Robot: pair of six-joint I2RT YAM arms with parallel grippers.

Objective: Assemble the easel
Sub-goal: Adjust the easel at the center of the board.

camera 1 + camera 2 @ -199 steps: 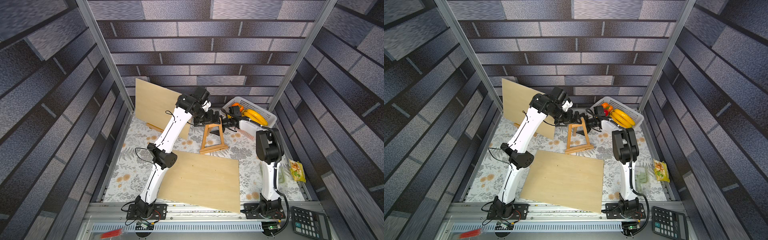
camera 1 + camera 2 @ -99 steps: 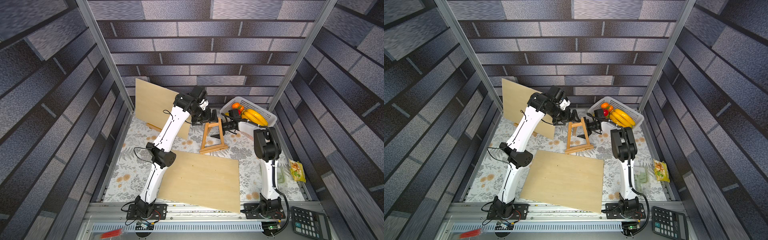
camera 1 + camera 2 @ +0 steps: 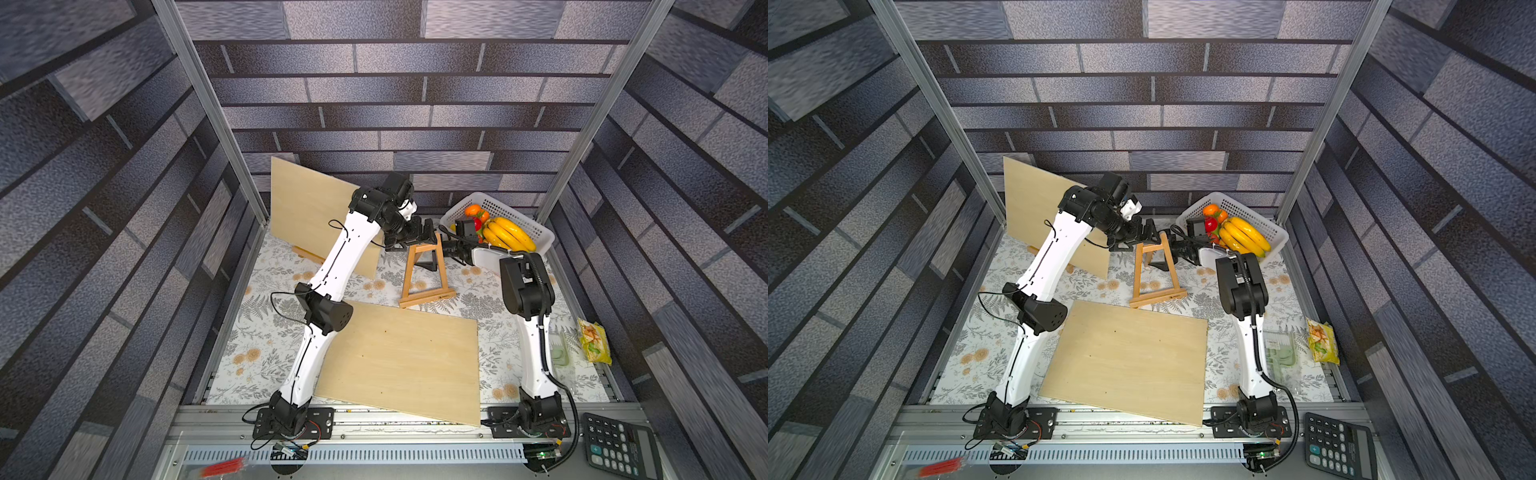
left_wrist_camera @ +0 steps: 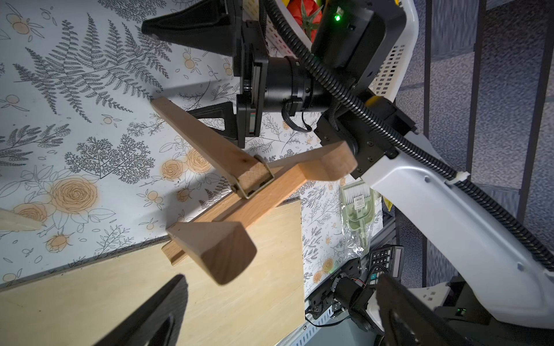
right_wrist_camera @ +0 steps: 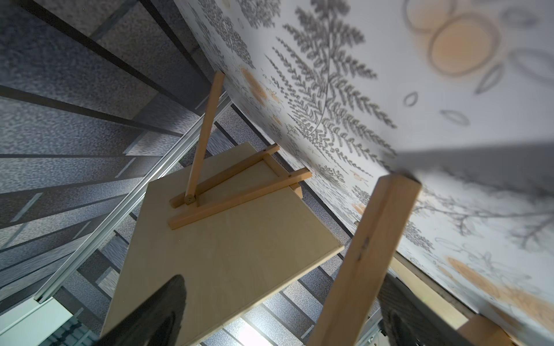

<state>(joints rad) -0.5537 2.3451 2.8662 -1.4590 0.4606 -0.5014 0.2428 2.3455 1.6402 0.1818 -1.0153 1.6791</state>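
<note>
Now | left wrist alone shows us the easel's (image 4: pixel 269 182) metal hinge (image 4: pixel 254 179) | easel top sits between left gripper (image 4: pixel 280 278) and right gripper (image 4: pixel 166 70) | we see both wide open, holding nothing

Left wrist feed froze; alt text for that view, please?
A small wooden easel stands on the floral tablecloth, just ahead of the open left gripper. The open right gripper faces it; a plywood board lies nearby.
</note>
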